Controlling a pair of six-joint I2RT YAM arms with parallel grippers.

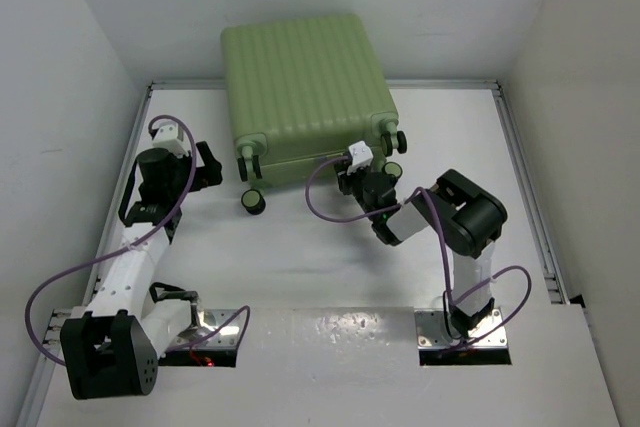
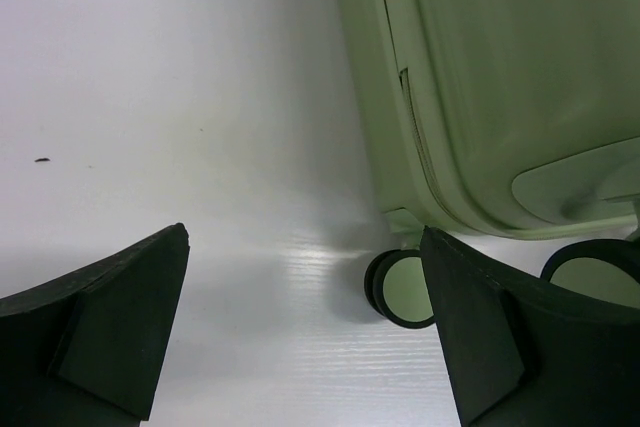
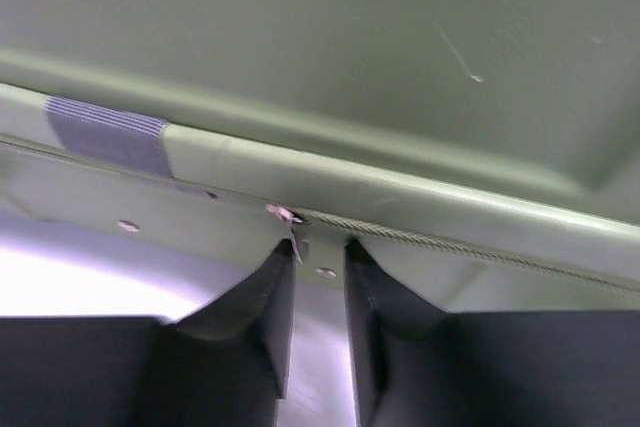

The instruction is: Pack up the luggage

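The luggage [image 1: 300, 87] is a light-green ribbed suitcase lying flat and closed at the back middle of the table. My left gripper [image 1: 210, 169] is open and empty, just left of the case's near-left corner. In the left wrist view the left gripper [image 2: 305, 232] has its jaws wide apart, with the luggage [image 2: 500, 77] and a black wheel [image 2: 405, 287] to the right. My right gripper [image 1: 350, 175] is at the case's near edge. In the right wrist view the right gripper [image 3: 318, 247] has its jaws a narrow gap apart below the zipper seam. The metal zipper pull [image 3: 290, 219] hangs at the left fingertip.
White walls enclose the table on three sides. Metal rails run along its left edge [image 1: 135, 147] and right edge [image 1: 525, 187]. A black wheel [image 1: 253, 202] sticks out from the case toward the arms. Purple cables loop beside both arms.
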